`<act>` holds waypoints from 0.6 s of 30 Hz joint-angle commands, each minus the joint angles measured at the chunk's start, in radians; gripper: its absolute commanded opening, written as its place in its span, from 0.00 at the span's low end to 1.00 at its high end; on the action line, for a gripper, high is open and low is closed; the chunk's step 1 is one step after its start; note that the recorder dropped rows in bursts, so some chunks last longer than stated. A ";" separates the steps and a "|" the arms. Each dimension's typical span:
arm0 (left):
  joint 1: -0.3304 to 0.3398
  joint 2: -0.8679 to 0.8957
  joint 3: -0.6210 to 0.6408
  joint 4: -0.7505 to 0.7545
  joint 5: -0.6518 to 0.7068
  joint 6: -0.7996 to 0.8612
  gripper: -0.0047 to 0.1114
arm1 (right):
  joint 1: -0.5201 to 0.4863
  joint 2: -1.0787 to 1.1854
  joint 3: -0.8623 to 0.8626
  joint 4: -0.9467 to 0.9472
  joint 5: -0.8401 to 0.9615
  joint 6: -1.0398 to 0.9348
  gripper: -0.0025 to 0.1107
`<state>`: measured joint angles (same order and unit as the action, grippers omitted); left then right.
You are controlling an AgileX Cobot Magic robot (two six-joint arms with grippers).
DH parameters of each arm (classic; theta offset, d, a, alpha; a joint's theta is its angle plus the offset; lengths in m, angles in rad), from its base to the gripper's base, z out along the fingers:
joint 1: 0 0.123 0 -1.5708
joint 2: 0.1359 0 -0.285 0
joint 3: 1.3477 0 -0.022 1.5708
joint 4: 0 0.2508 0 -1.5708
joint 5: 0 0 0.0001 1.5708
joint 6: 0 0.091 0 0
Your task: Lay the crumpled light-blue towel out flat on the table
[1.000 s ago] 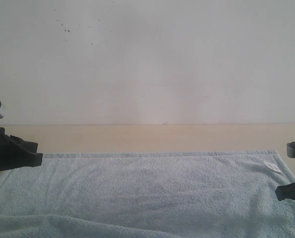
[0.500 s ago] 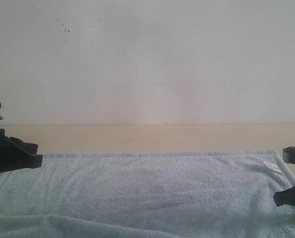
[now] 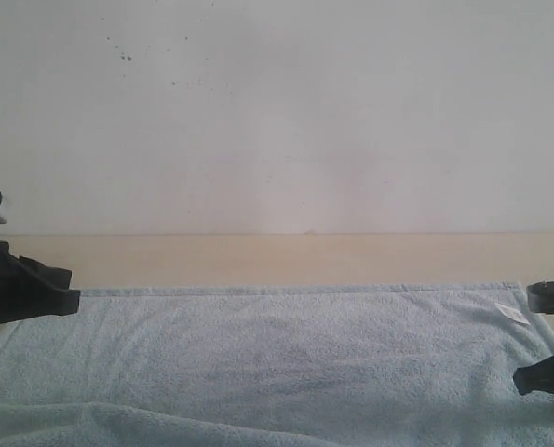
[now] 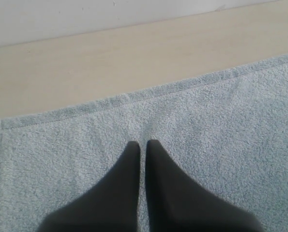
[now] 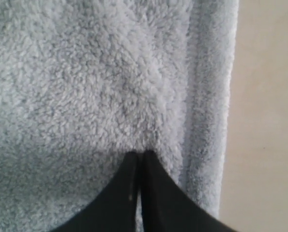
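Note:
The light-blue towel (image 3: pixel 277 354) lies spread over the beige table (image 3: pixel 277 259), its far hem straight, with a low fold along its near edge. Its white tag (image 3: pixel 512 314) sits at the far right corner. My left gripper (image 3: pixel 72 296) is at the towel's far left corner; in the left wrist view it (image 4: pixel 143 142) is shut on nothing, well above the towel (image 4: pixel 206 125) just inside the hem. My right gripper (image 3: pixel 523 377) is at the right edge; in the right wrist view it (image 5: pixel 139 153) is shut on puckered towel (image 5: pixel 85 72) beside the side hem.
A white wall (image 3: pixel 277 112) rises behind the table's far edge. A strip of bare table (image 4: pixel 85 63) shows between the towel's far hem and the wall. Bare table (image 5: pixel 269 121) also shows just past the right hem.
The right gripper has slid slightly toward the near side and inward along the towel's right edge. The left gripper and the towel's far hem have stayed put.

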<state>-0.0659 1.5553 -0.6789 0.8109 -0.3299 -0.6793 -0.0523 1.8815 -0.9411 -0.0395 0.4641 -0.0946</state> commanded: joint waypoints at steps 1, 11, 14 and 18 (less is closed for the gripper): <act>-0.003 -0.005 0.005 -0.008 -0.011 -0.009 0.07 | -0.033 0.005 0.002 -0.123 0.012 0.095 0.04; -0.003 0.006 0.005 -0.008 -0.056 -0.001 0.07 | -0.188 -0.007 -0.010 0.081 -0.036 0.113 0.04; -0.003 0.044 0.005 -0.008 -0.074 0.045 0.07 | -0.168 -0.031 -0.040 0.220 -0.020 -0.010 0.04; -0.003 0.119 0.005 -0.008 -0.073 0.132 0.07 | -0.119 -0.080 -0.079 0.493 0.023 -0.224 0.04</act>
<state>-0.0659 1.6338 -0.6789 0.8109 -0.3970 -0.6064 -0.2010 1.8415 -0.9943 0.2839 0.4612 -0.1751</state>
